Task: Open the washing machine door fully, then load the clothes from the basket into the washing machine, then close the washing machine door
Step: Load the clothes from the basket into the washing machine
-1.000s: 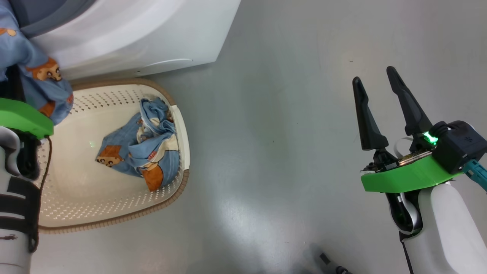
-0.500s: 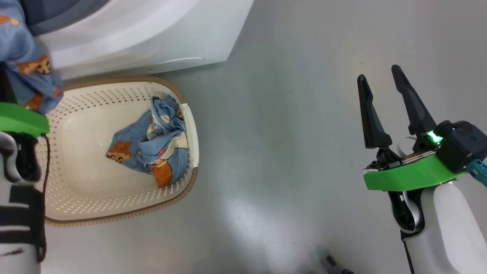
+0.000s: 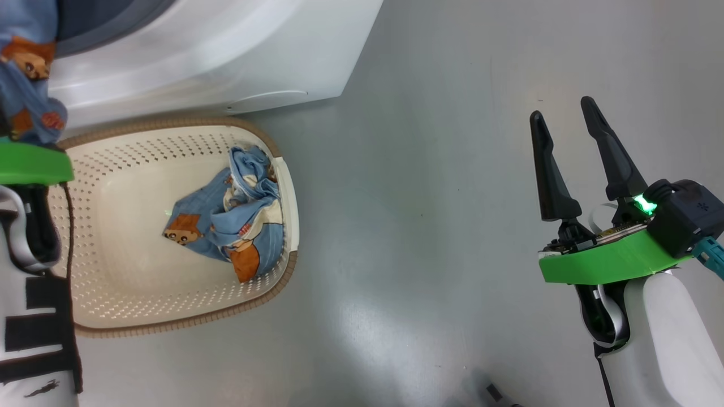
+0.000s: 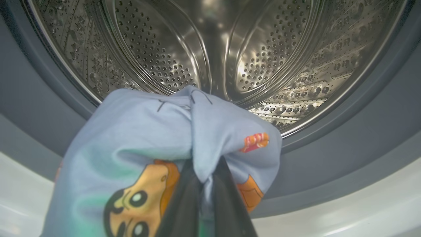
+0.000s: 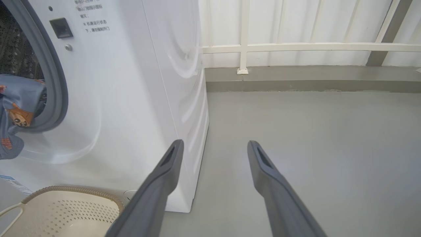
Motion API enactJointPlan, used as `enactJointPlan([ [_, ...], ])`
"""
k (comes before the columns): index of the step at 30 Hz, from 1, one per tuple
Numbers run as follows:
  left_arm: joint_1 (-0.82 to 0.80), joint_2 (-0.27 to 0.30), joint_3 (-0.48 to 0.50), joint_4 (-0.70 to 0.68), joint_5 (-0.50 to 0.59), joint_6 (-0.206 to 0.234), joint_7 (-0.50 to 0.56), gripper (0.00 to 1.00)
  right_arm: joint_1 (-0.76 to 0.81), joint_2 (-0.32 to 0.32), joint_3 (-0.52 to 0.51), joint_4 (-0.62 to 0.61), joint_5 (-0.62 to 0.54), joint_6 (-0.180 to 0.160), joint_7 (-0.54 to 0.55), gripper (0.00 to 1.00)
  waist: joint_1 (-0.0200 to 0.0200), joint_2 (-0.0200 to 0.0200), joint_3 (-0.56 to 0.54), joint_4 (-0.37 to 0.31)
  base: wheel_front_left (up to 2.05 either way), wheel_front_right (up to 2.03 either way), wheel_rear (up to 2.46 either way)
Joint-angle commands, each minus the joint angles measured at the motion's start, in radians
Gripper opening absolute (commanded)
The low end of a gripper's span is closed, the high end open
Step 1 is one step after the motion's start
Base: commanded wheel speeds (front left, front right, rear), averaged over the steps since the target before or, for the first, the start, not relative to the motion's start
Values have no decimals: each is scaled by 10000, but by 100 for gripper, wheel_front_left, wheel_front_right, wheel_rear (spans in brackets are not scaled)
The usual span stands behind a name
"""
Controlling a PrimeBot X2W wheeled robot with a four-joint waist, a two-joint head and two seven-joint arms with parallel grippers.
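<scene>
Left wrist view — clothes [image 4: 148, 138] in gripper [image 4: 204, 179]

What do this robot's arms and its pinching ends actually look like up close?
The right gripper has two long, tapering black fingers on a bright green collar, beside a black box with a glowing green light and a teal plug. Its forearm is a smooth white shell. The left forearm adds black bands and a thin dark cable.

The head camera looks down on the basket [image 3: 113, 169], left of the right claw [image 3: 561, 110], whose own camera shares it. The left wrist camera peers close into the drum [image 4: 158, 49].
</scene>
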Motion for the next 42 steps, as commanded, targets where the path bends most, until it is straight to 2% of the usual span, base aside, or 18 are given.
enactJointPlan([
  [1, 180, 310, 147, -398, 195, -15, -63, 0, 151, 62, 217, -229, -72, 16, -48, 100, 0, -1, -23, -17, 0, 0, 0],
  [4, -104, 366, -95, -332, 254, -15, -63, 0, 179, 75, 242, -205, -56, 16, -48, 100, 0, -1, -55, -36, 0, 0, 0],
  [8, -826, 660, -591, 446, 231, -15, -63, 0, 183, 95, 298, -162, -34, 16, -48, 100, 0, -1, -89, -101, 0, 0, 0],
  [12, -2000, 1074, -1062, 1505, 213, -15, -63, 0, 183, 150, 338, -158, 1, 16, -48, 100, 0, -1, -75, -223, 0, 0, 0],
  [26, -5211, 1999, -1915, 5425, -46, -15, -63, 0, 102, 295, 517, -109, 87, 16, -48, 100, 0, -1, 101, -666, 0, 0, 0],
  [29, -5753, 2155, -2124, 5381, -14, -15, -63, 0, 80, 315, 539, -128, 106, 16, -48, 100, 0, -1, 183, -776, 0, 0, 0],
  [33, -5979, 2323, -2051, 4654, 139, -15, -63, 0, 45, 338, 594, -130, 130, 16, -48, 100, 0, -1, 310, -931, 0, 0, 0],
  [40, -5735, 2381, -2128, 5257, 125, -15, -63, 0, 37, 363, 578, -127, 155, 16, -48, 100, 0, -1, 366, -1077, 0, 0, 0],
  [41, -5713, 2377, -2121, 5425, 84, -15, -63, 7, 46, 366, 572, -131, 152, 16, -48, 100, 0, -1, 360, -1079, 0, 0, 0],
  [42, -5707, 2401, -2178, 5615, 104, -15, -63, 28, 55, 368, 568, -130, 149, 16, -48, 100, 0, -1, 355, -1079, 0, 0, 0],
])
